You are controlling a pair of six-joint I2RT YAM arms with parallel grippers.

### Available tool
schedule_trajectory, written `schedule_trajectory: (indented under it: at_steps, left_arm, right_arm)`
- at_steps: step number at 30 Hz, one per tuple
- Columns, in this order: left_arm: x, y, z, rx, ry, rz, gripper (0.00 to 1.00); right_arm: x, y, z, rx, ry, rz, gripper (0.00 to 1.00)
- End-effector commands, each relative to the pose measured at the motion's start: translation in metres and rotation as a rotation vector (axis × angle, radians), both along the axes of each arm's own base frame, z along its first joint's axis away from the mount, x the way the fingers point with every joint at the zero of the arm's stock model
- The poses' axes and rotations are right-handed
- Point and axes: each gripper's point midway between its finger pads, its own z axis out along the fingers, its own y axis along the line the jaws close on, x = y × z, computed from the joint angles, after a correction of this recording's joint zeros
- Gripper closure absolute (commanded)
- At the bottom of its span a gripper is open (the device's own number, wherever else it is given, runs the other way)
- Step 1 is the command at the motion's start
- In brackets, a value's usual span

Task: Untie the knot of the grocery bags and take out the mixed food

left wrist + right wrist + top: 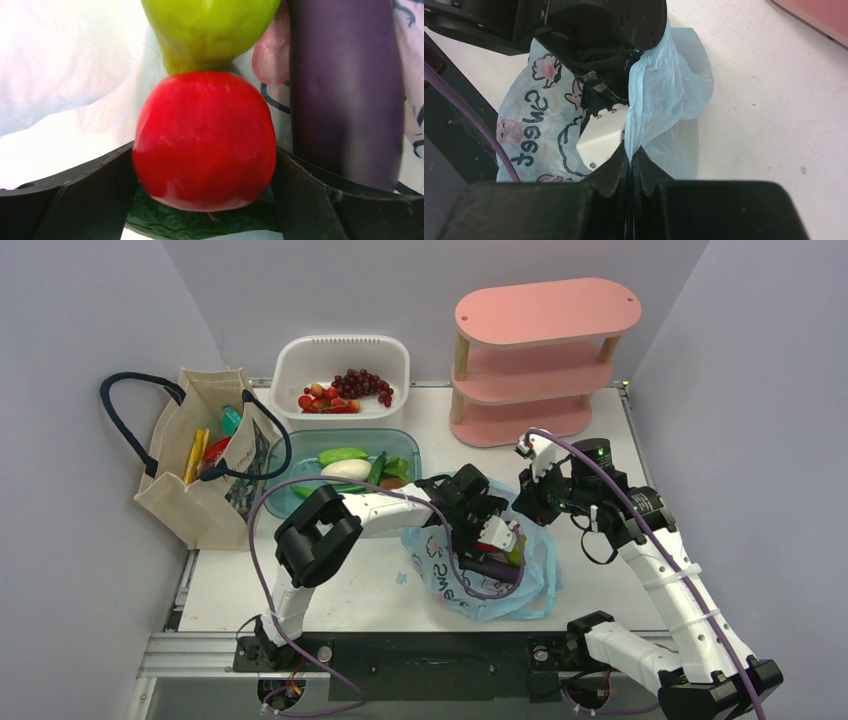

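Filling most of the scene is a white table, with a pink three-tier shelf at its far right. A beige canvas tote stands upright at the far left, with yellow, red and teal snack packets showing in its mouth. A light blue plastic bag with pinkish print lies crumpled at the centre, near the arms' bases. Behind it sit a teal tub of vegetables and a white basket of grapes. The right gripper is pinched tight on the bag's thin edge. The left gripper reaches inside the bag with its jaws spread wide. Between them sits a red round fruit; whether they press on it I cannot tell. A purple eggplant lies just beside it, and a green pear touches its far side.
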Motion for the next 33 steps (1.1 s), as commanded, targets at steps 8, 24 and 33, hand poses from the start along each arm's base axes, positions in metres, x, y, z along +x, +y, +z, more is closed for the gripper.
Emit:
schedule_trajectory:
  at_steps: [8, 24, 33]
  left_arm:
    - [-0.010, -0.005, 0.083, -0.179, 0.003, 0.012, 0.31]
    - [-0.049, 0.108, 0.239, -0.386, 0.141, 0.149, 0.39]
    - [0.162, 0.220, 0.291, -0.582, 0.206, 0.853, 0.38]
  right_arm:
    - [0.007, 0.001, 0.015, 0.011, -0.057, 0.013, 1.00]
    - [0.021, -0.009, 0.033, 0.041, -0.081, -0.042, 1.00]
    - [0.023, -0.004, 0.035, 0.053, -0.062, -0.014, 1.00]
